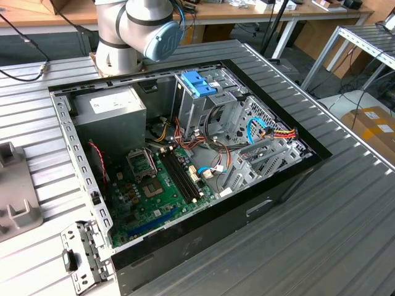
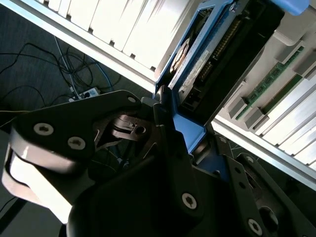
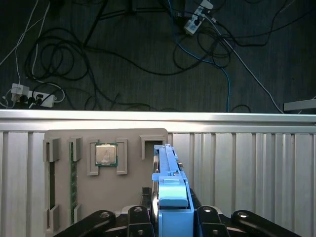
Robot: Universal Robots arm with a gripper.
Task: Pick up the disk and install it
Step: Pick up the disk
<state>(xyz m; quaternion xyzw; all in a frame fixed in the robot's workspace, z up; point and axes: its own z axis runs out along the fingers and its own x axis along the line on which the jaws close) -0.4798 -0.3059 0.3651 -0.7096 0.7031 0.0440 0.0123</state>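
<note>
Evidently the fingers point(image 3: 205, 217) clamp the disk point(image 3: 170, 197) in both wrist views; the exterior view shows the computer case point(image 1: 203, 234).

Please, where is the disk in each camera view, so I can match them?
First wrist view: the disk, edge-on in the gripper, before the grey tray.
Second wrist view: the disk in the gripper, beside that tray.
Shared landmark, exterior view too: the ribbed table.
</note>
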